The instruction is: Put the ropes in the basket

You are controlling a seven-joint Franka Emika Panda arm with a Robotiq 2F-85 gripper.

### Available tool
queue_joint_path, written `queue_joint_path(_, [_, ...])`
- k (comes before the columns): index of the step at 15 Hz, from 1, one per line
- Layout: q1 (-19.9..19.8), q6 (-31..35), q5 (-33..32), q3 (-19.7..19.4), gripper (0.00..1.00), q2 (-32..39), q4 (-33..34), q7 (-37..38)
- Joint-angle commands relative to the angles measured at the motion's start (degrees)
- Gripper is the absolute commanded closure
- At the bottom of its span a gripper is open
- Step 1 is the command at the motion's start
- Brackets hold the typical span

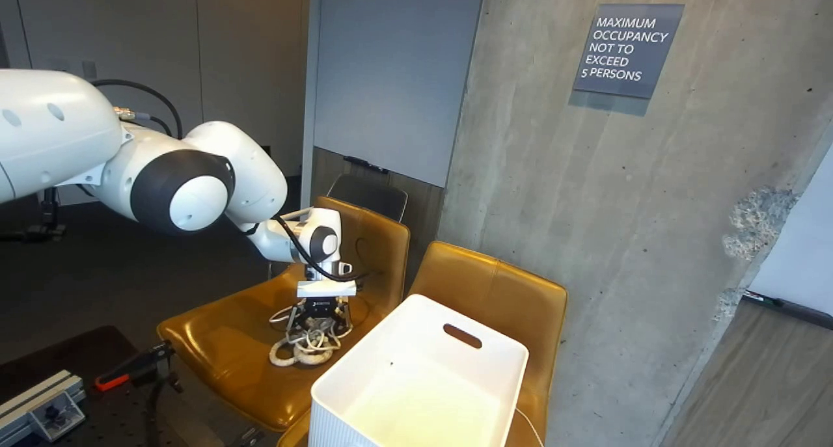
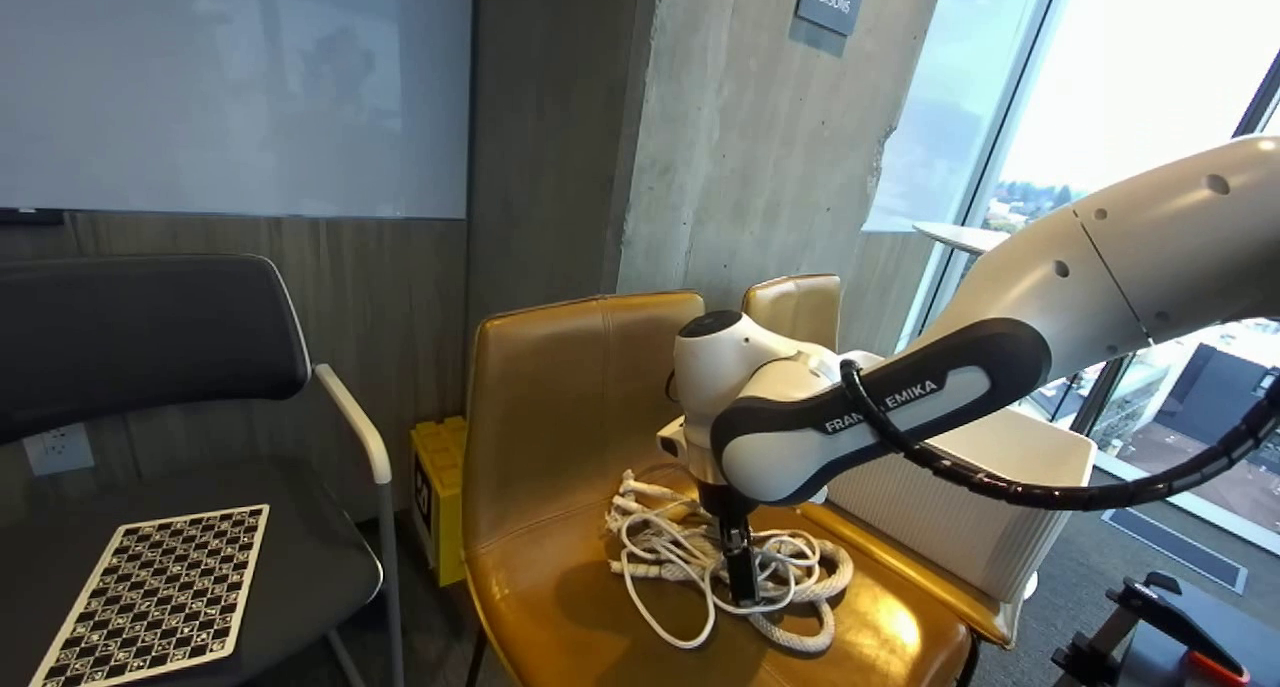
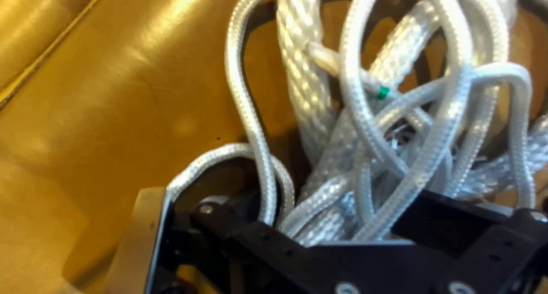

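The ropes (image 1: 312,354) lie in a loose cream-white tangle on the seat of a tan leather chair. They also show in another exterior view (image 2: 838,572) and fill much of the wrist view (image 3: 433,150). My gripper (image 1: 319,330) points straight down into the tangle, fingers spread to either side of some strands. It is open, with the fingertips low, near the seat, and partly hidden by cords. In the wrist view, strands run between the fingers (image 3: 342,217). The white basket (image 1: 423,343) stands beside the ropes on the neighbouring chair; its ribbed outside (image 2: 960,537) is partly behind the arm.
The tan chair's backrest (image 2: 570,407) rises close to the wrist. A concrete wall (image 1: 520,174) stands behind the chairs. A clamp (image 1: 133,365) with a red-tipped handle is near the chair's front. A dark chair (image 2: 130,347) holds a patterned board (image 2: 160,587); a yellow box (image 2: 440,487) stands between.
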Motion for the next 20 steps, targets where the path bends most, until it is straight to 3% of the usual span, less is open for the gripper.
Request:
queue_joint_path(1, [0.72, -2.7, 0.84, -1.7, 0.62, 4.05, 5.46, 0.06])
queue_joint_path(5, [0.29, -4.05, -0.27, -1.36, 0.92, 2.16, 4.75, 0.88])
queue_joint_path(7, [0.55, -3.88, -0.66, -1.49, 1.0, -1.2, 1.47, 1.75])
queue_joint_path(15, [1.79, -2.52, -1.71, -1.4, 1.0, -21.49, -16.37, 5.31])
queue_joint_path(20, [1.94, -3.59, -0.84, -1.31, 1.0, -34.05, -21.79, 6.96])
